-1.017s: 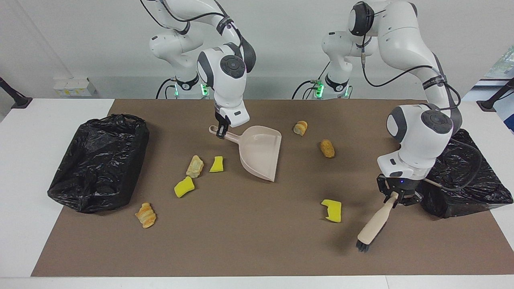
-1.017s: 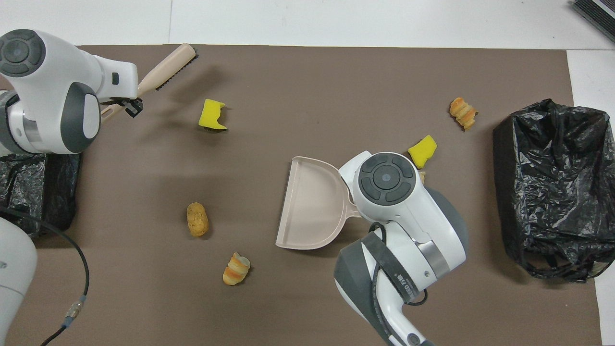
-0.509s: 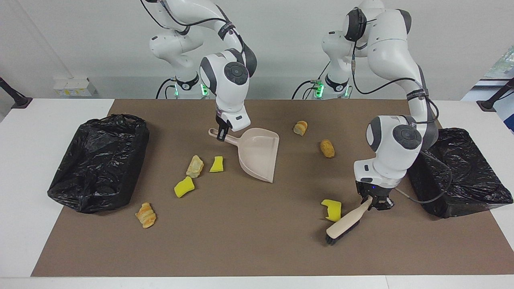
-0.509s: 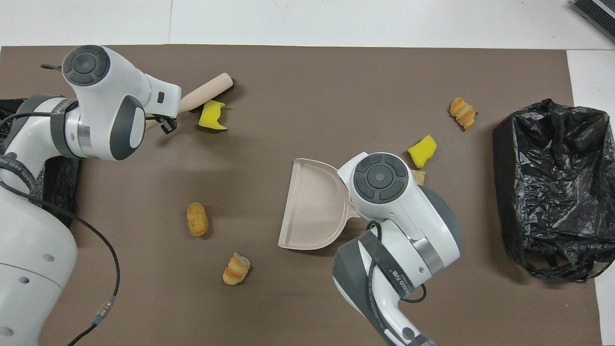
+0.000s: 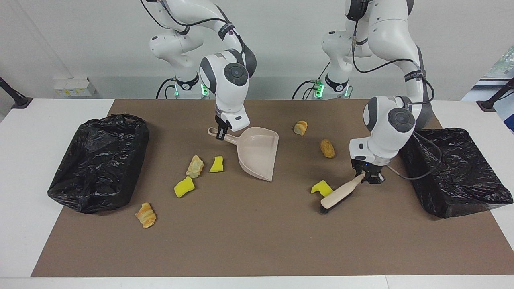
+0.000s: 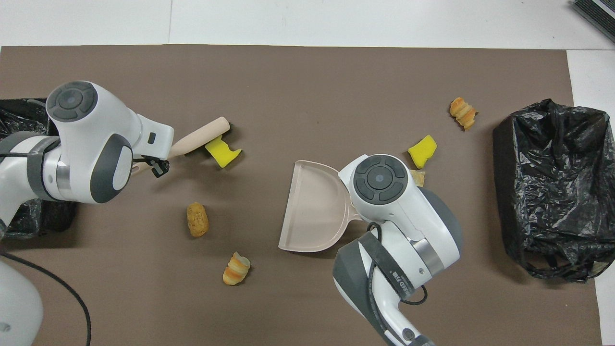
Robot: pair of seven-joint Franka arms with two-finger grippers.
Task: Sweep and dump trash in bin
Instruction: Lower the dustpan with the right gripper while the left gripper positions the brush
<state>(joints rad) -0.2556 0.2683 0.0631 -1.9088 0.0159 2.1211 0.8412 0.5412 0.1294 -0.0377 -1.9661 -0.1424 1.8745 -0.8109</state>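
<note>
Trash: 1 yellow sponge touches brush, pinched by left gripper; right gripper pinches dustpan handle.

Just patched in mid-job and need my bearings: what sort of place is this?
Most likely a robotics lab test bench, not a real kitchen: two arms at a white table, a brown mat laid over it, and staged trash such as a yellow sponge chunk.

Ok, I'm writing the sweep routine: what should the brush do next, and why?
Probably keep pushing the yellow chunk toward the dustpan. The left claw grips the brush, whose bristles sit against the chunk, and bare mat lies between chunk and pan mouth, which the right claw holds.
</note>
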